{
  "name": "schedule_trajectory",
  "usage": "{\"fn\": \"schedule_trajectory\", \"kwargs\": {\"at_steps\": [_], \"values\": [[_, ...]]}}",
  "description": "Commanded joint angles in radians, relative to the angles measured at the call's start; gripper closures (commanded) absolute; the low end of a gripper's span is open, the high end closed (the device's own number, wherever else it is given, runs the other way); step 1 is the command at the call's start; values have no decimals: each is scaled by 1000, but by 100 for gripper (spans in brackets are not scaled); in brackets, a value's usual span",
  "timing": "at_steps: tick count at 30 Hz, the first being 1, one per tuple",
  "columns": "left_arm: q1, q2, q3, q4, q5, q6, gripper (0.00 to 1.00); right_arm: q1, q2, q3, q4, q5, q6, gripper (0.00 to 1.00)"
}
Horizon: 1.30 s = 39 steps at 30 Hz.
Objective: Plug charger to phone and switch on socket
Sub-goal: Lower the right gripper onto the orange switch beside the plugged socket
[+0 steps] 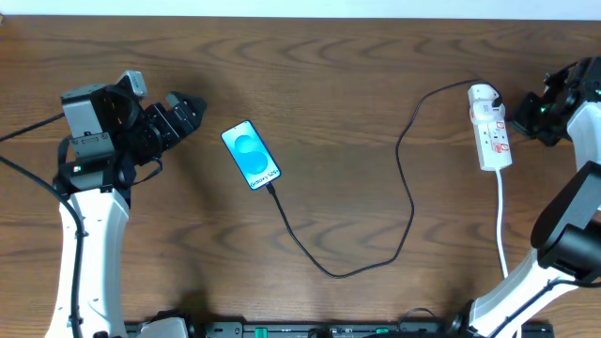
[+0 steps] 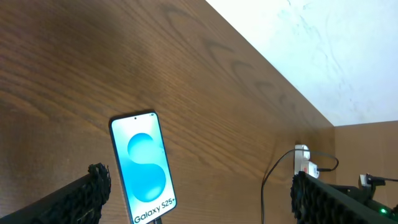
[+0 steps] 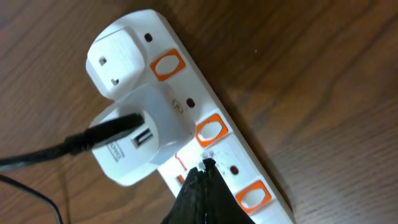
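With the thin black charger cable (image 1: 409, 197) seemingly seated in the blue-screened smartphone (image 1: 251, 155) at centre-left, the right gripper (image 3: 204, 169), pinched closed and empty, points at the white power strip (image 1: 492, 136) at upper right, apparently to press an orange switch (image 3: 210, 130), while the left gripper (image 1: 191, 110) hangs wide open, holding nothing.

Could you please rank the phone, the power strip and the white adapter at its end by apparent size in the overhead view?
1. Power strip and phone: about the same size here, so I won't rank one over the other.
2. Adapter: clearly the smallest.
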<state>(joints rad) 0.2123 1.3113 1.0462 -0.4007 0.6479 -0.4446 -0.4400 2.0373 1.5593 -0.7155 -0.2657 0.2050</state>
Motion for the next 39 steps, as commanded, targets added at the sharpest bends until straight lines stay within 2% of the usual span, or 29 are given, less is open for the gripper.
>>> {"fn": "schedule_trajectory", "kwargs": {"at_steps": [1,16,39], "values": [[1,-6,18,-3,-6,6,6,-5,24,-4,14,-7,21,99],[1,-6,18,-3,-6,6,5,-4,64,-4,50,-6,61,99],[1,-6,18,-3,-6,6,5,10,108,-4,89,-14,44,99]]}}
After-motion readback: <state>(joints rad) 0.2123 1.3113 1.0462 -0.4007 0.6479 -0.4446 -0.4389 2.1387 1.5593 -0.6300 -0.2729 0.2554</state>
